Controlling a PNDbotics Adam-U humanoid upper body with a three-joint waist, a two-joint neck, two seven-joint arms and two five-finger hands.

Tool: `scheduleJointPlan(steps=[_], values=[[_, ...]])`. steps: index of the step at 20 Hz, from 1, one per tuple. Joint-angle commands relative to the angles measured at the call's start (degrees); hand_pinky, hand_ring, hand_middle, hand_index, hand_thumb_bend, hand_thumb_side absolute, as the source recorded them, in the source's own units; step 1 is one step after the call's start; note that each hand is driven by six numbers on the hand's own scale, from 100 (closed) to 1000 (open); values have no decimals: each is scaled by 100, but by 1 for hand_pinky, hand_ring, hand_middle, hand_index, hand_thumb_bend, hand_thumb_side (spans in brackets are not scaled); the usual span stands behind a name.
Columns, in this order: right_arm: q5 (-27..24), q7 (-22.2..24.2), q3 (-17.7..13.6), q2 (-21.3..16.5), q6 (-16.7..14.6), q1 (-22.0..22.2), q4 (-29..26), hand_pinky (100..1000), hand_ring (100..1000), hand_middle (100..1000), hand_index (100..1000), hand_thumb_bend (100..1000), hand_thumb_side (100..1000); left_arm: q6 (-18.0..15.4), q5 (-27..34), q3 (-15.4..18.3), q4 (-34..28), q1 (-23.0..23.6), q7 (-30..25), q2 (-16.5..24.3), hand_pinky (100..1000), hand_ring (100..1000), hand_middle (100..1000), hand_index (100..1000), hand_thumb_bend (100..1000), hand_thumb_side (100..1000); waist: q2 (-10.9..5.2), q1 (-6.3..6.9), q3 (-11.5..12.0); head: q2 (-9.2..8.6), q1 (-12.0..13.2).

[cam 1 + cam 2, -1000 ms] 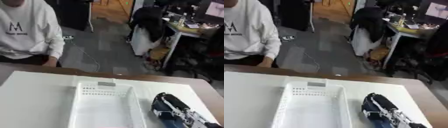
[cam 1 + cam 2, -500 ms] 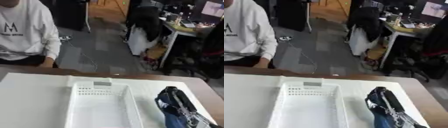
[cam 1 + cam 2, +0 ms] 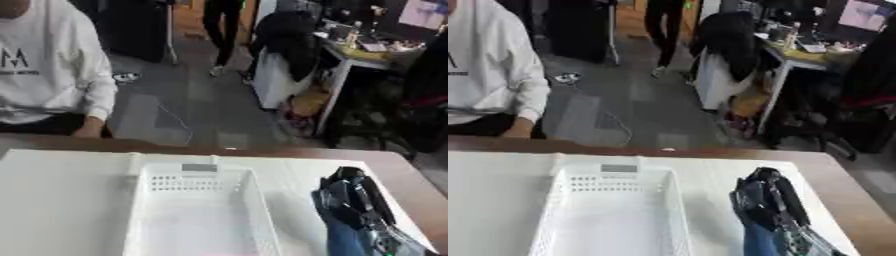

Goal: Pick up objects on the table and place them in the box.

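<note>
The right robot hand [image 3: 352,196] hangs above the tabletop [image 3: 61,200], fingers bunched and curled inward. Whether they enclose anything I cannot tell. The white perforated plastic basket [image 3: 199,210], the box for this task, sits just to the robot hand's left, and what shows of its inside is bare. No loose object to pick shows on the tabletop.

The risk as I judge it: a leftward swing could clip the basket's near wall and shove it, since the two are close.

A grey label [image 3: 199,168] sits on the basket's far rim, its writing unreadable. The left robot hand is out of view.
</note>
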Motion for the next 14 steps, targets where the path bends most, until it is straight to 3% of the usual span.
scheduleJointPlan(steps=[1, 7, 14], values=[[-426, 9, -183, -314, 89, 45, -500, 100, 100, 100, 154, 100, 456, -34, -32, 34, -81, -29, -9, 128, 819, 687, 779, 850, 760, 1000, -91, 56, -32, 0, -40], [-953, 18, -240, -543, 158, 73, -1212, 100, 100, 100, 149, 100, 457, -63, -31, 18, -81, -12, -41, 139, 819, 688, 780, 851, 759, 1000, -98, 76, -44, 22, -57], [-1186, 59, -212, -743, 231, 42, -1651, 100, 100, 100, 148, 100, 455, -64, -5, 11, -81, -65, -75, 97, 821, 690, 781, 851, 756, 1000, -87, 46, 10, 32, -72]])
